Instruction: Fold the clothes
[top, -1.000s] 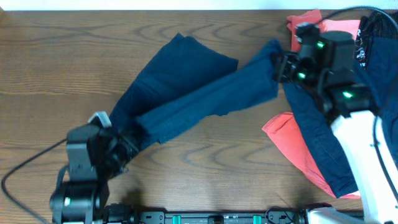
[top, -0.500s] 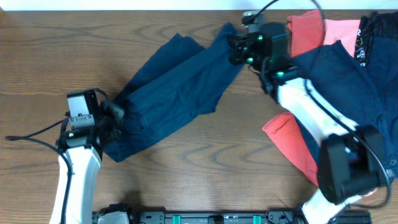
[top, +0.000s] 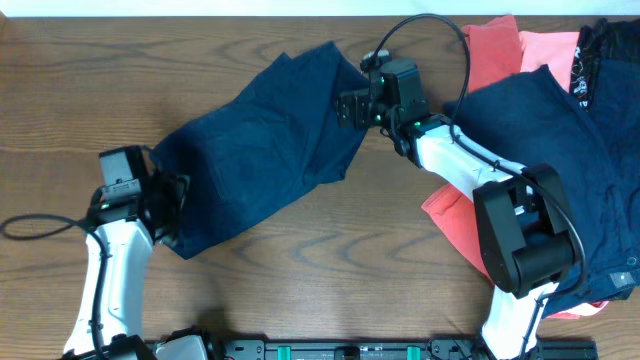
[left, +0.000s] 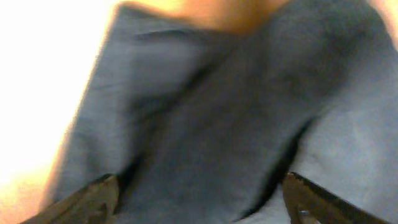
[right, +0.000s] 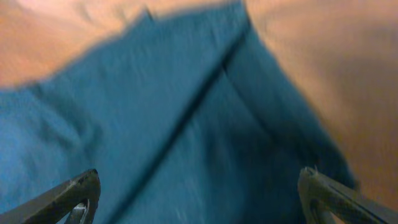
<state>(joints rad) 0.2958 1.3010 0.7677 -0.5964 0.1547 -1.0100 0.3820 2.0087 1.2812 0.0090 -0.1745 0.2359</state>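
Left tool (left: 199, 183) wide, navy garment (top: 260, 150) spread between and ahead of fingers (left: 93, 199). Right tool (right: 199, 177) wide, same garment beneath; tabletop (right: 311, 62) beyond.

White-shelled arms (top: 112, 270), black joints, black cables (top: 40, 224) (green lights (top: 384, 112) on the right one).

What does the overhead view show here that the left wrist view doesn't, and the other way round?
Only overhead: the right hand at the far end of the dark navy garment, and the pile of coral and navy clothes at the right. Only left wrist: the two fingertips of the left hand standing wide apart over blurred fabric. Both: the dark navy garment itself and the wooden table.
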